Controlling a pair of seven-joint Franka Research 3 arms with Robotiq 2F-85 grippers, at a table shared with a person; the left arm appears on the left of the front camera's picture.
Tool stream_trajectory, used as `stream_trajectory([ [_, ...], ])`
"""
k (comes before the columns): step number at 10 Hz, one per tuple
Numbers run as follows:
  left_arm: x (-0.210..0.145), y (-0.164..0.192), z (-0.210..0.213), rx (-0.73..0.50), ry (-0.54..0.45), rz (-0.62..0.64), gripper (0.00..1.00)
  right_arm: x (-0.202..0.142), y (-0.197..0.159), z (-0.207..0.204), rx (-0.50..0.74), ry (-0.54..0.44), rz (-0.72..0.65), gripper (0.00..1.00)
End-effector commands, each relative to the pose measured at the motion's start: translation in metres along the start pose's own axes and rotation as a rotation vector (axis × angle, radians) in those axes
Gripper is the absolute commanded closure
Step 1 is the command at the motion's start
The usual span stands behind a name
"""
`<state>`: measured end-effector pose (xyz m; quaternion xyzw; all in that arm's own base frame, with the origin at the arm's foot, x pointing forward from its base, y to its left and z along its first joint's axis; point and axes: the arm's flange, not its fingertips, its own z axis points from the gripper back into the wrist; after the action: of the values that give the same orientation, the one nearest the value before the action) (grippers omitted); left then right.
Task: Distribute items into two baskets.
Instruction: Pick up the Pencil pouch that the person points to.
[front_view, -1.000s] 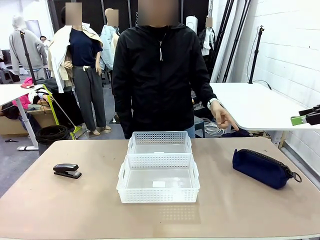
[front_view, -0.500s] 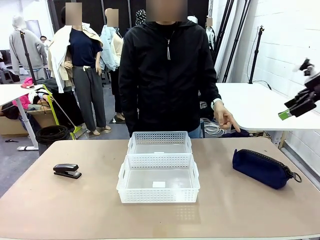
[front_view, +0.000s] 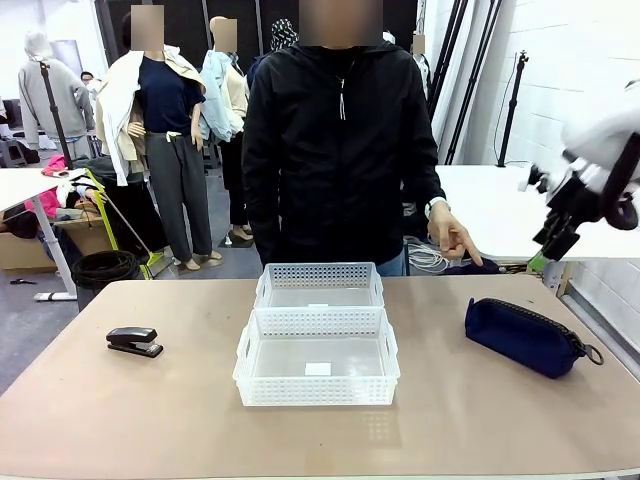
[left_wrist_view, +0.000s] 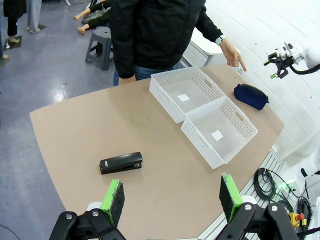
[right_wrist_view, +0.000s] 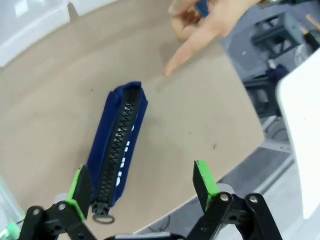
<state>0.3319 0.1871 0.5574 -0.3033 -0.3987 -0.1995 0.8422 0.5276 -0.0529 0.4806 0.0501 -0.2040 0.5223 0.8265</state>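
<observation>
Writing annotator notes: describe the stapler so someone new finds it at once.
On the tan table, look to the robot's left of the two white baskets in the middle. The stapler lies alone there, small, black and hard-edged, unlike the larger soft navy pouch on the opposite side.

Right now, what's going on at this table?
Nothing is being held yet. Two white baskets, the near basket and the far basket, sit one behind the other mid-table with no items in them. The black stapler lies on the robot's left, the navy pouch on its right. The right gripper hangs open above the pouch, and the left gripper is open high over the stapler's side. The person's hand points a finger down near the pouch.
</observation>
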Motion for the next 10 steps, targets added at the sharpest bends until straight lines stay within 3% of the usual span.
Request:
stream_trajectory([
  [1,0.001,0.001,0.001,-0.009,-0.023,-0.008,0.0,0.01,-0.012,-0.019,0.04,0.073,0.009,0.0],
  [6,0.001,0.001,0.001,-0.009,-0.023,-0.008,0.0,0.01,0.006,-0.07,0.128,0.24,-0.013,0.0],
  [10,0.001,0.001,0.001,-0.009,-0.023,-0.008,0.0,0.007,0.02,-0.096,0.122,0.285,-0.065,0.0],
])
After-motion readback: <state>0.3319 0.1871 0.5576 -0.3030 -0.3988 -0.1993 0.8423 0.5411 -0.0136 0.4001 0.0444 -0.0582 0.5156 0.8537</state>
